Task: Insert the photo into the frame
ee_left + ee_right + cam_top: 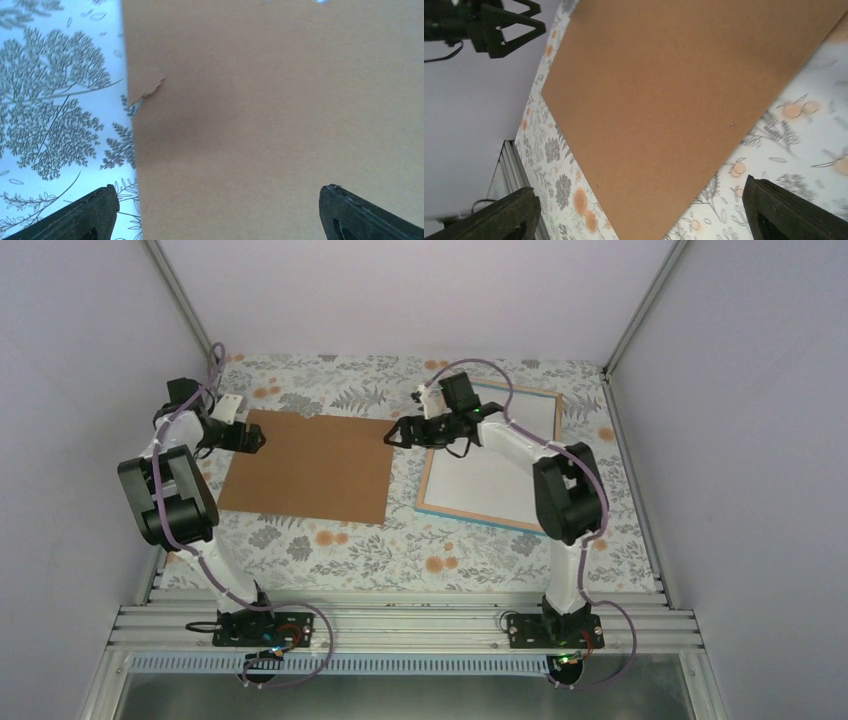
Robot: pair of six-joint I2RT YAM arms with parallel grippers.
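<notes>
The frame [480, 519] lies flat at the right of the table, with a turquoise near rim, wood-coloured edges and a white sheet [485, 475] inside it. The photo is out of view. A plain brown backing board [310, 465] lies flat left of the frame. My left gripper [258, 438] is open over the board's left edge [135, 150], one finger over the cloth and the other over the board [280, 100]. My right gripper [395, 436] is open, well above the board's right edge, between board and frame. In its wrist view a corner of the board [664, 100] and some cloth fill the gap between the open fingers [641, 215].
A floral cloth [400, 550] covers the table. The board's back edge has a small torn notch [150, 90]. Grey walls close in the left, back and right sides. An aluminium rail [400, 625] runs along the near edge by the arm bases.
</notes>
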